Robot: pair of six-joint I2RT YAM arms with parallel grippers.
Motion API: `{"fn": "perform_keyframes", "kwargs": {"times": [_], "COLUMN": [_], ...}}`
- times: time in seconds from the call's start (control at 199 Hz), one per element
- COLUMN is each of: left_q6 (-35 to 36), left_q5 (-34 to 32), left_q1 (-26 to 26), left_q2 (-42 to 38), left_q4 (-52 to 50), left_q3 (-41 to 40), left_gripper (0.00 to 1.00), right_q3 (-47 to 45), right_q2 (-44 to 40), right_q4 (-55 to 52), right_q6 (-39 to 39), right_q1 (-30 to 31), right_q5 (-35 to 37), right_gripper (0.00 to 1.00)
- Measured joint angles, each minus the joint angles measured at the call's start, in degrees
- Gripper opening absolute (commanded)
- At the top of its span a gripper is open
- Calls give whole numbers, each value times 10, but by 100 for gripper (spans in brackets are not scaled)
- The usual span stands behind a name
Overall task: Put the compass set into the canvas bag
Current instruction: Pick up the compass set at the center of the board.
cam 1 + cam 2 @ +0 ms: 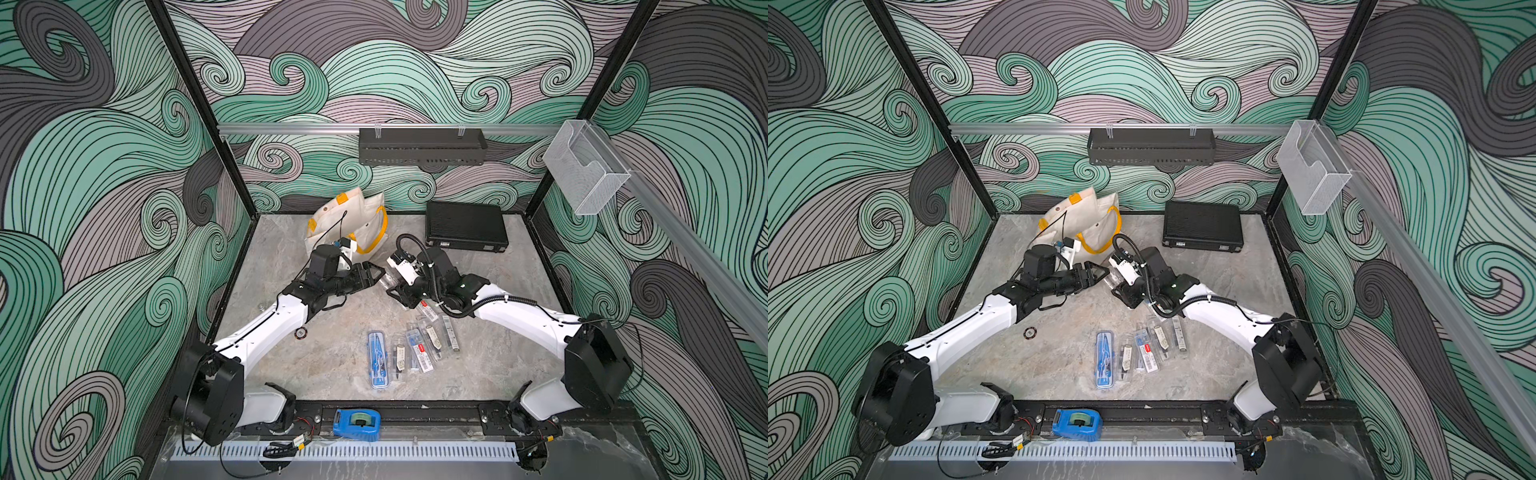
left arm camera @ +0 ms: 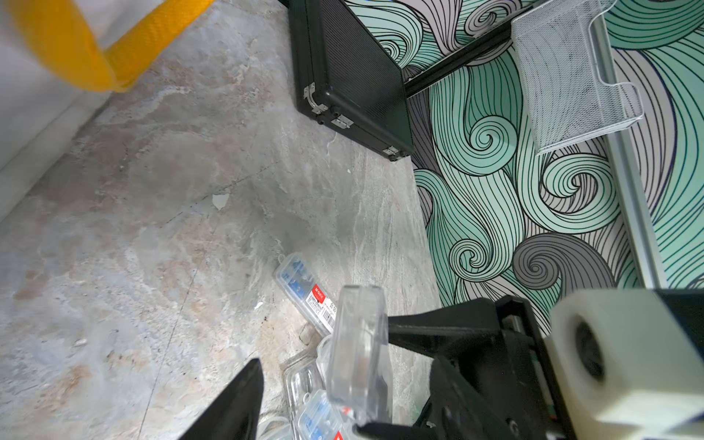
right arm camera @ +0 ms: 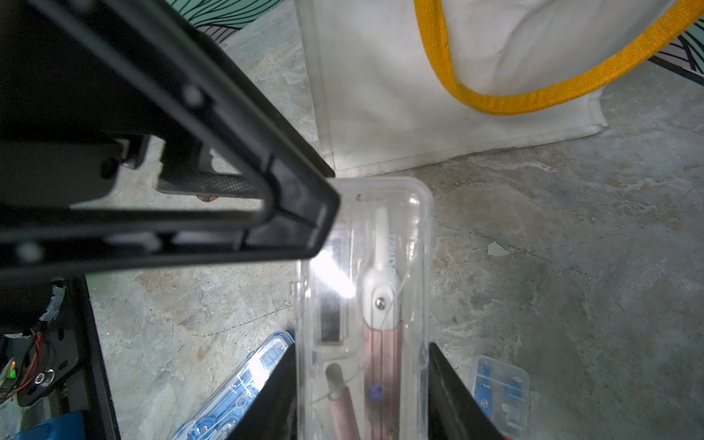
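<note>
Beside the canvas bag (image 3: 381,95), right fingers (image 3: 453,396) clamp the compass set (image 3: 365,274); left fingers (image 3: 297,213) straddle its end, parted.

A black hard case (image 1: 466,230) is lying flat beyond the right gripper (image 1: 392,289), well apart from it. A small round disc (image 1: 300,333) is resting on the near side of the left gripper (image 1: 376,274). A blue tape dispenser (image 1: 356,423) is sitting nearer still.

Swirl-patterned teal walls (image 1: 83,166) enclose a grey, marbled tabletop (image 1: 498,365).
</note>
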Motion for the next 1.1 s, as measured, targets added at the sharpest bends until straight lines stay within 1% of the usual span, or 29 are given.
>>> {"fn": "perform_keyframes", "kwargs": {"times": [0.105, 0.276, 0.402, 0.622, 0.773, 0.853, 1.104], "left_q6": [2, 0, -2, -8, -15, -17, -24], "left_q5": [3, 7, 14, 22, 22, 22, 22], "left_q1": [-3, -6, -7, -8, -8, -8, -8], "left_q2": [16, 25, 31, 43, 43, 43, 47], "left_q4": [7, 23, 33, 40, 41, 44, 55], "left_q3": [8, 17, 19, 19, 19, 19, 19], "left_gripper": [58, 40, 32, 28, 23, 21, 17], "right_q3": [0, 0, 0, 0, 0, 0, 0], "right_q2": [-1, -1, -1, 0, 1, 2, 4], "right_q4": [3, 4, 5, 7, 9, 11, 15], "right_q6": [5, 12, 14, 14, 14, 14, 17], "right_q1": [0, 0, 0, -1, -1, -1, -3], "right_q5": [-9, -20, -24, -28, -30, -30, -31], "right_gripper": [45, 45, 45, 45, 45, 45, 48]}}
